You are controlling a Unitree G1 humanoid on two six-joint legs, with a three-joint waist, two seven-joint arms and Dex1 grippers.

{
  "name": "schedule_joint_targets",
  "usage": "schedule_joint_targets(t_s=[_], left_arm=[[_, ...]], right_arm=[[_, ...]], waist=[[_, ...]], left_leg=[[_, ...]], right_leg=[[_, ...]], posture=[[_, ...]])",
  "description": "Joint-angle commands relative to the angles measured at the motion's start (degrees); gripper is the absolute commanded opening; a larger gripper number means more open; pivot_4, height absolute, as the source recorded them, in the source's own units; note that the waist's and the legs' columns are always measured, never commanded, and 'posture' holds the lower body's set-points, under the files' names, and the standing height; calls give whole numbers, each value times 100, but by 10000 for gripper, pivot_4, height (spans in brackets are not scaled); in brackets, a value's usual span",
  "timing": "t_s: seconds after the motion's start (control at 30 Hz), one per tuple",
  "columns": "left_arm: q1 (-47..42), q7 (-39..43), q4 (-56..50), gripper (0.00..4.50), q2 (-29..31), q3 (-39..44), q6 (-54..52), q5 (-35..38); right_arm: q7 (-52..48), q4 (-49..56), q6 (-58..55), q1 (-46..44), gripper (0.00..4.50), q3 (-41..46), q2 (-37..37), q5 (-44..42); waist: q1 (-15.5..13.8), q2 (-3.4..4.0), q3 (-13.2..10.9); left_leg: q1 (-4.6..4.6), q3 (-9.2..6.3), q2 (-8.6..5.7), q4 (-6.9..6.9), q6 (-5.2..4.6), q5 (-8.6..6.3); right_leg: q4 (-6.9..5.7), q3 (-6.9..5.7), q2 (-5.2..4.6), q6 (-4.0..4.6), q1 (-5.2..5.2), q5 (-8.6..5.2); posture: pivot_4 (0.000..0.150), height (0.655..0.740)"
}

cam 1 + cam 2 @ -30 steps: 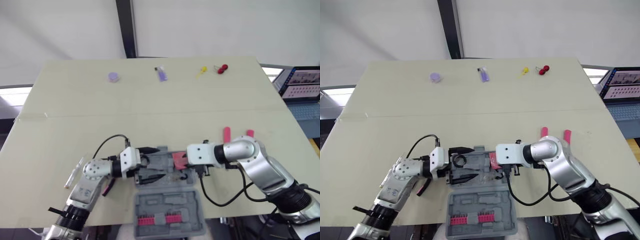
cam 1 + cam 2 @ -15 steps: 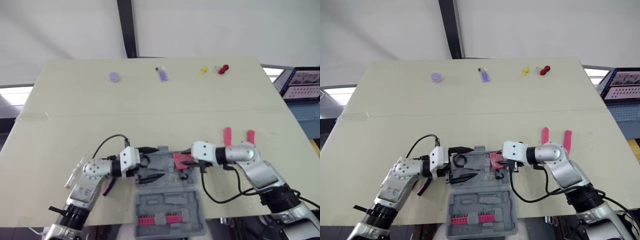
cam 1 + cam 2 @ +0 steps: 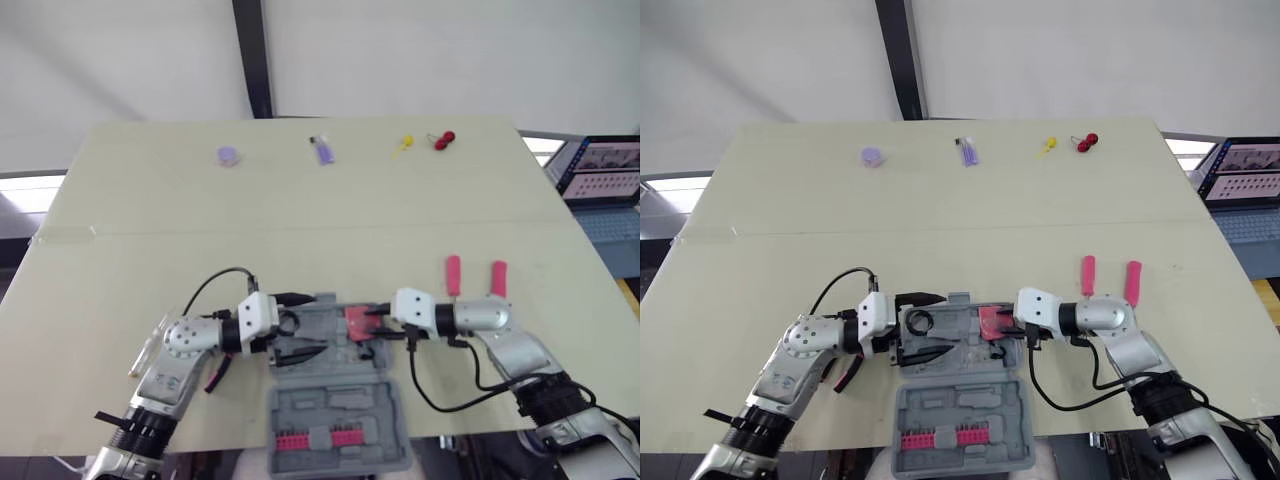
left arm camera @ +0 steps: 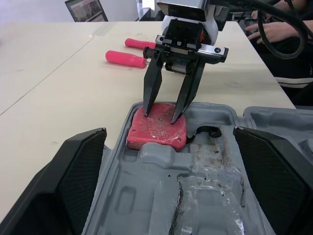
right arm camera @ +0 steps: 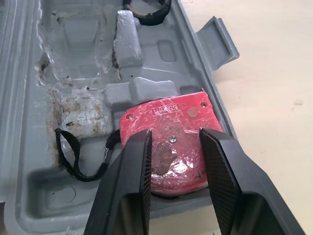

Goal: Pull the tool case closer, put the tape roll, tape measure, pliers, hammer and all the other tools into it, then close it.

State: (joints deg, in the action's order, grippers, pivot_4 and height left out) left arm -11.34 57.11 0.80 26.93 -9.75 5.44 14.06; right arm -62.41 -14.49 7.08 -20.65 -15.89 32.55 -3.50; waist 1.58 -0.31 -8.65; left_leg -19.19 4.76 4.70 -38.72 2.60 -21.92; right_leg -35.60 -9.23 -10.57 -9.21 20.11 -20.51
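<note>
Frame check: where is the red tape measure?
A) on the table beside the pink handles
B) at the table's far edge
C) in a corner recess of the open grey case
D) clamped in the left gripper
C: the red tape measure lies in a corner recess of the tool case, with the spread fingers of the right gripper over its top face.

Writing on the tools

The red tape measure (image 5: 166,117) carries a small raised marking on its face, and its letters are clear enough to read.
</note>
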Motion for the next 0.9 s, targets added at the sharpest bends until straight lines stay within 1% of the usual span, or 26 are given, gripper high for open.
schedule_joint_targets(t_s=[0.03, 0.1, 0.17, 0.23, 0.27, 0.47, 0.53, 0.6, 0.67, 0.73, 0.83, 0.9], left_arm=[[-39, 19, -177, 45000, 49, 87, -6, 60], [-52, 38, -183, 45000, 72, 80, -38, 66], [-60, 52, -196, 45000, 88, 79, -68, 72], [-60, 59, -215, 45000, 107, 81, -91, 83], [-58, 63, -224, 45000, 116, 83, -101, 88], [-47, 78, -268, 45000, 155, 91, -170, 92], [-51, 77, -267, 45000, 162, 88, -178, 79], [-58, 75, -258, 45000, 178, 74, -115, 16], [-36, 62, -294, 45000, 195, 70, -82, -18], [36, 41, -443, 45000, 250, 155, -261, 97], [172, 18, -661, 45000, 407, 298, -546, 232], [287, -60, -834, 45000, 546, 461, -807, 321]], right_arm=[[45, -880, -207, 298, 16627, -189, -113, 227], [-16, -1228, -323, 345, 16627, -225, -204, 220], [-1, -1513, -269, 342, 16627, -276, -272, 276], [-1, -1678, -234, 323, 16627, -306, -335, 293], [-10, -1746, -219, 313, 16627, -319, -362, 304], [-61, -2213, -152, 235, 16627, -384, -463, 419], [-50, -2280, -79, 209, 16627, -350, -494, 408], [-55, -2185, -31, 203, 16627, -240, -533, 283], [-78, -1869, 2, 245, 16627, -94, -487, 125], [-168, -1195, -166, 311, 16627, 131, -333, -152], [-326, 235, -952, 433, 16627, 524, 10, -772], [-290, 1336, -1814, 520, 16627, 945, 352, -1411]], waist=[[2, -11, 27], [1, -17, 43], [0, -42, 70], [1, -57, 123], [1, -61, 144], [1, -46, 219], [1, -33, 239], [2, -38, 249], [1, -39, 250], [-2, -38, 247], [-51, 70, 173], [-107, 107, 108]], left_leg=[[2, -1, 1, 1, 0, 0], [11, -2, 1, 1, 0, 0], [46, -11, 2, 12, 0, 0], [88, -10, 2, 55, 1, 0], [91, -10, 3, 59, 1, 0], [125, -20, 7, 72, 3, -1], [128, -24, 9, 75, 4, -2], [130, -26, 9, 75, 5, -3], [129, -30, 9, 75, 7, -4], [126, -31, 9, 74, 9, -5], [86, -45, -2, 63, 18, -10], [68, -54, -3, 61, 17, -10]], right_leg=[[0, 0, 0, 0, -2, 0], [1, -1, 2, 0, -12, 0], [18, -4, 5, 0, -56, 0], [35, -3, 6, 0, -89, 0], [49, -3, 10, 0, -95, 0], [87, -6, 22, 1, -146, -1], [96, -6, 25, 1, -154, -1], [97, -6, 26, 1, -157, -1], [100, -5, 26, 1, -160, -1], [102, -5, 26, 1, -159, -1], [118, 9, 25, 0, -143, 0], [115, 7, 26, 0, -126, 0]], posture=[[1500, 7400], [1500, 7400], [1500, 7400], [1500, 7400], [1500, 7400], [1500, 7400], [1500, 7400], [1500, 7400], [1500, 7400], [1500, 7400], [1500, 7400], [1500, 7400]])
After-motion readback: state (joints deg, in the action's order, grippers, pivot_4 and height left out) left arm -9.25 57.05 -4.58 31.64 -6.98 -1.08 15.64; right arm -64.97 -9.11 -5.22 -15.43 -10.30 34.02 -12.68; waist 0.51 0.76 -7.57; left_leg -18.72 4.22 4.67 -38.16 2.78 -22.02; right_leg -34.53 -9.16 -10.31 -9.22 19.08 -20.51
